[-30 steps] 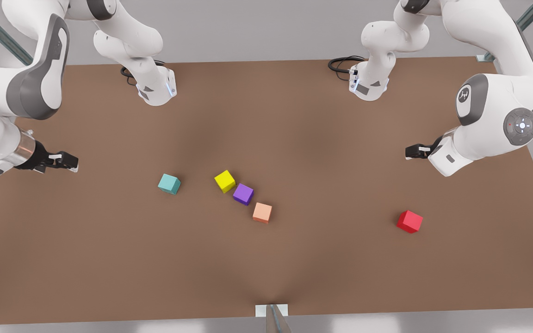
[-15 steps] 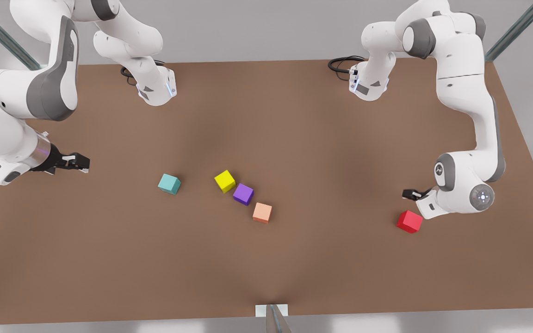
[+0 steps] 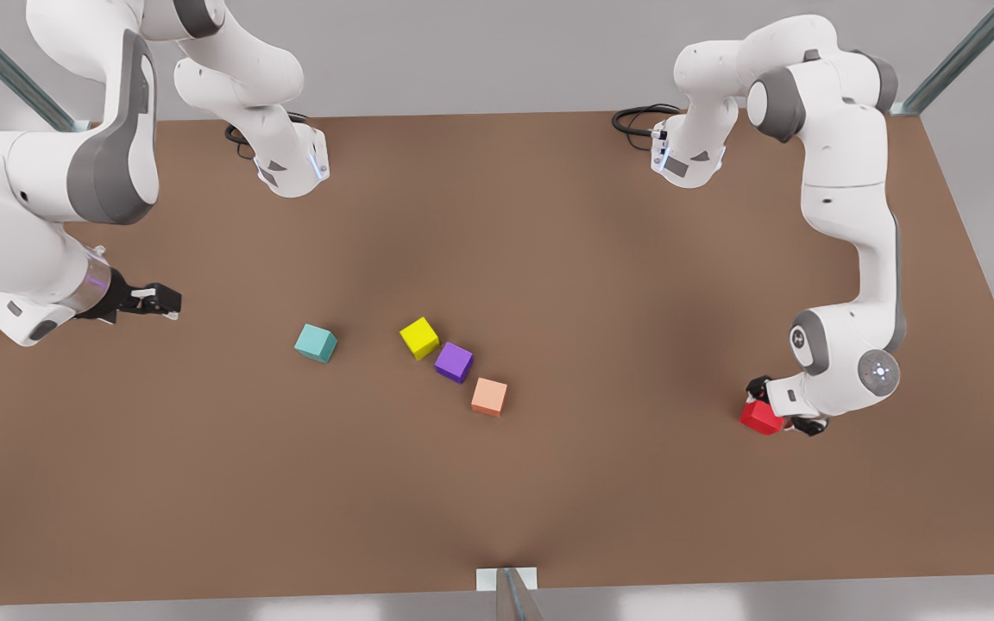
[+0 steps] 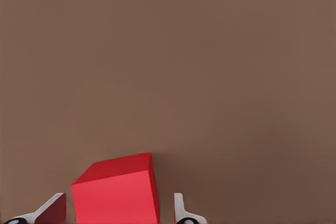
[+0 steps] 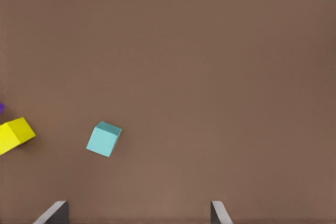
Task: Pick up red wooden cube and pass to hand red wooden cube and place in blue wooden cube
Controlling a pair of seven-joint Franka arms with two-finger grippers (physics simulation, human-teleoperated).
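Both fingers of my left tool (image 3: 775,407) straddle the red cube (image 3: 759,417), spread; close squarely. My right tool (image 3: 156,299) waits, spread.

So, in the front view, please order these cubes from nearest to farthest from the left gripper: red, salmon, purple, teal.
From the left gripper, open around its cube:
1. Red wooden cube, between its fingers.
2. Salmon cube, mid-table.
3. Purple cube, just beyond it.
4. Blue wooden cube, nearer the right gripper.

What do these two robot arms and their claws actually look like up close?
Both arms are glossy white with rounded segments and grey joint caps. Black cables loop at their bases. The left gripper and the right gripper are black with pale fingers. The table is brown.
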